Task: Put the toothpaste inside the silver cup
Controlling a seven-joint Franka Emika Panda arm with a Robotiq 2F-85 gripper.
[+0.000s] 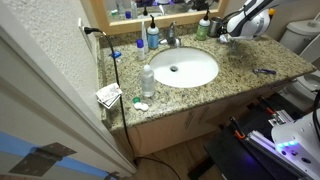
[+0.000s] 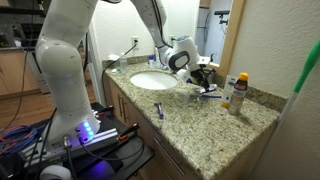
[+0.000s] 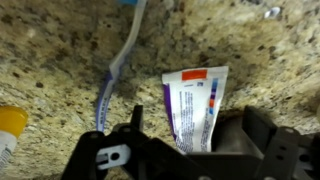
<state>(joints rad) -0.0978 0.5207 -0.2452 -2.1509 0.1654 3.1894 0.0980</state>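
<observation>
The toothpaste [image 3: 195,100] is a white tube with purple and orange print. It lies flat on the speckled granite counter in the wrist view. My gripper [image 3: 197,135] is open, with one finger on each side of the tube's lower end and gaps on both sides. In both exterior views the gripper [image 1: 228,36] [image 2: 200,78] is low over the back of the counter beside the sink. A silver cup [image 1: 203,28] stands close to it by the mirror.
A blue and purple toothbrush [image 3: 115,70] lies left of the tube. A yellow-capped bottle [image 2: 240,92] stands nearby. The white sink [image 1: 185,68], a clear bottle [image 1: 148,80], a blue bottle [image 1: 152,38], packets [image 1: 108,95] and a razor [image 1: 263,71] are on the counter.
</observation>
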